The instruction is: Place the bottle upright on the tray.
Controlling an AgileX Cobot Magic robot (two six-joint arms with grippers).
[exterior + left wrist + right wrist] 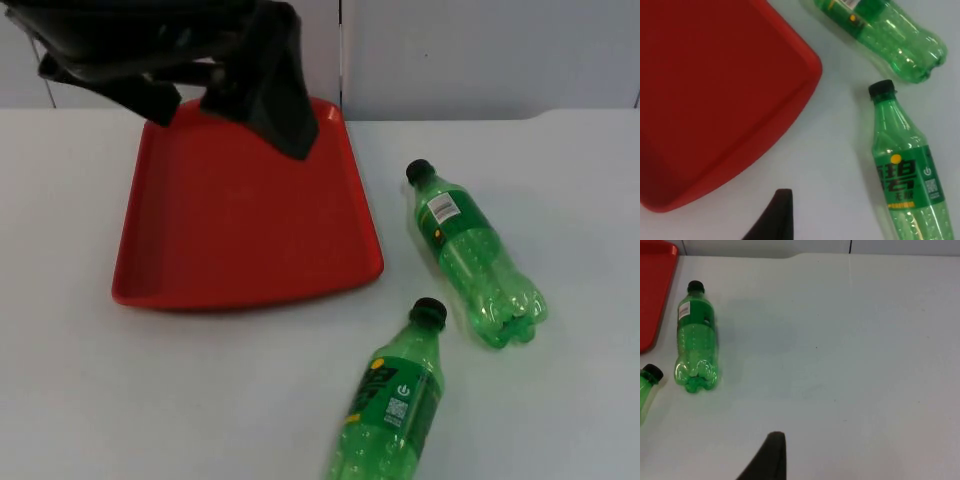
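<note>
The red tray [240, 230] sits bare, so nothing's placed yet. Both green bottles, the far bottle [475, 255] and the near bottle [392, 400], lie on their sides just beside it on the table [560, 400]. The left arm [200, 60] hangs over the tray's back edge. Can't tell either gripper's opening.

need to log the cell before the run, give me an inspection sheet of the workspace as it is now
surface: white table, bare apart from the items below.
job's things: red tray flat on the table, nothing on it. Two green bottles with black caps lie on their sides beside the tray, none upright: far bottle with its cap toward the wall, near bottle with its cap pointing at the far bottle's base.
clutter: nothing seen.
grippers: left gripper hangs over the tray's far edge, holding nothing; one of its fingers shows over bare table near the tray's corner. Right arm waits; one of its fingers is over bare table.
cables: nothing to report.
surroundings: grey partition wall behind the table.
</note>
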